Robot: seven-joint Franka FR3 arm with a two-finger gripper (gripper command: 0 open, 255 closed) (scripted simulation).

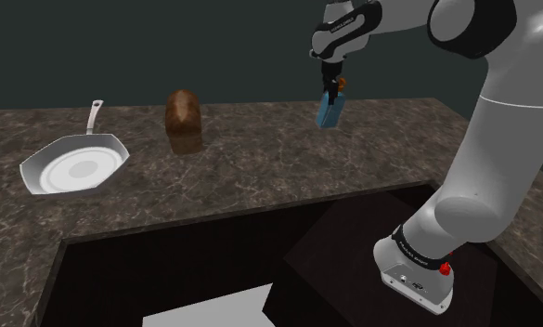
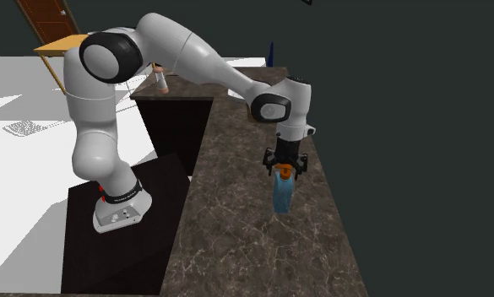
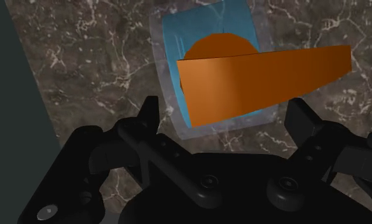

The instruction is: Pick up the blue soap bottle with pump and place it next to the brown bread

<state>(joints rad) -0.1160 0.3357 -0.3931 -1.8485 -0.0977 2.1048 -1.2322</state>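
A blue soap bottle (image 1: 329,113) with an orange pump (image 3: 254,79) stands near the back of the dark marble counter (image 1: 260,158). My black gripper (image 1: 332,85) hangs straight over it. The fingers (image 3: 151,114) sit apart on either side of the pump head, and a small gap shows at the near finger. In the second exterior view the gripper (image 2: 285,169) is at pump height, with the blue bottle (image 2: 281,194) below it. The brown bread loaf (image 1: 183,111) stands well off toward the shoulder view's left of the bottle.
A white frying pan (image 1: 74,167) lies further left of the bread, its handle pointing to the back wall. The counter wraps around a dark recess holding my stand (image 1: 418,274). A small bottle (image 2: 161,80) stands on a dark cabinet behind the arm.
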